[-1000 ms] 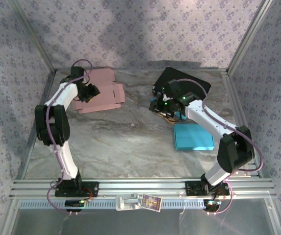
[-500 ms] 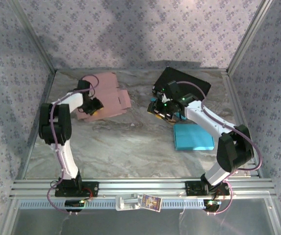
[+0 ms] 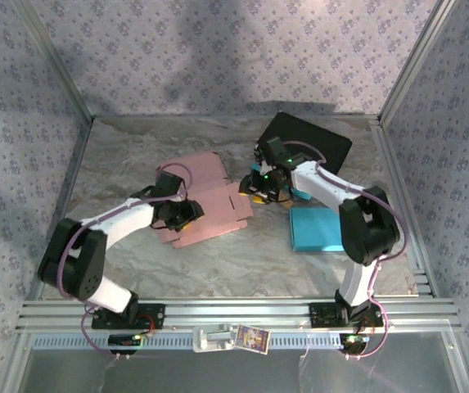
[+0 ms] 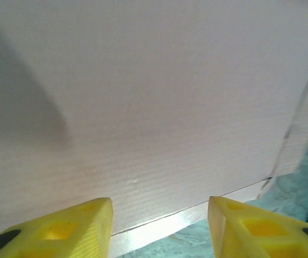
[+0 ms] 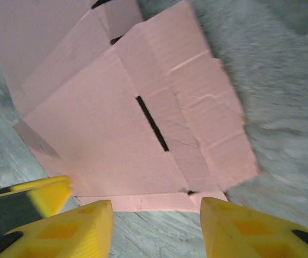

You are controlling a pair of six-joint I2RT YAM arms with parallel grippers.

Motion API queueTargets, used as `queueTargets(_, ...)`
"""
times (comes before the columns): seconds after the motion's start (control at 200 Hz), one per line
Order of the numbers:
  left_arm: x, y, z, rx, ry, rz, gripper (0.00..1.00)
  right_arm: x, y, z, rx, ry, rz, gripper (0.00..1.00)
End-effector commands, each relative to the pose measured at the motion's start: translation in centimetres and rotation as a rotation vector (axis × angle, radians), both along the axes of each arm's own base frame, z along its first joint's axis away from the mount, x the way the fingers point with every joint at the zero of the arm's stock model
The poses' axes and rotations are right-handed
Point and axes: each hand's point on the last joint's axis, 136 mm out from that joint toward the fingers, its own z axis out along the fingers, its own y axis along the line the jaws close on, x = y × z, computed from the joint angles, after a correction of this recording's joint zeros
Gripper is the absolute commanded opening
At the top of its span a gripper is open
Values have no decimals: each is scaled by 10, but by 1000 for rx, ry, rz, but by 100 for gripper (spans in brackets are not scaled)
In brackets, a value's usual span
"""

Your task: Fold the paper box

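The pink paper box (image 3: 218, 203) lies unfolded and mostly flat near the middle of the marbled table (image 3: 128, 155), its flaps spread out and no wall raised into a finished shape. The left gripper (image 3: 183, 214) sits at the box's near left edge, over the cardboard. In the left wrist view the left gripper (image 4: 159, 226) has its two yellow fingers (image 4: 73, 226) well apart. Pale pink board (image 4: 154, 107) takes up most of the frame beyond them, and its lower edge runs across the gap between the fingers. Nothing is seen clamped between them (whether a fingertip touches the board cannot be told). The right gripper (image 3: 254, 184) stands just beside the box's far right edge. In the right wrist view the right gripper (image 5: 156, 226) likewise has its jaws spread, with bare table between them and the box (image 5: 116, 134) directly ahead. That view shows a narrow dark slot (image 5: 152, 123) cut in the panel, with creased flaps to its right. A blue box (image 3: 322, 228) rests on the table right of the pink one, well apart from it, under the right arm. A black flat panel (image 3: 320, 141) lies at the far right of the table.
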Motion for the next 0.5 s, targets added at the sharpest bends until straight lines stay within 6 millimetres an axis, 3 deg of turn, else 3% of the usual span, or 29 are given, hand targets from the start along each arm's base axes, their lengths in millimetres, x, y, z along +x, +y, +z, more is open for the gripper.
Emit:
queueTargets(0.0,19,37,36,41,-68,82,51,1,16,-7,-16,5,82,47)
queueTargets(0.18,32,111,23,173,-6,133,51,7,12,-38,-96,53,99,44)
queueTargets(0.285,43,142,19,266,-10,115,51,10,8,-48,-116,66,101,43)
queueTargets(0.355,53,146,16,275,-52,67,51,11,7,-53,-114,81,98,43)
queueTargets(0.495,64,134,3,262,-106,-85,51,9,5,-61,-113,109,99,43)
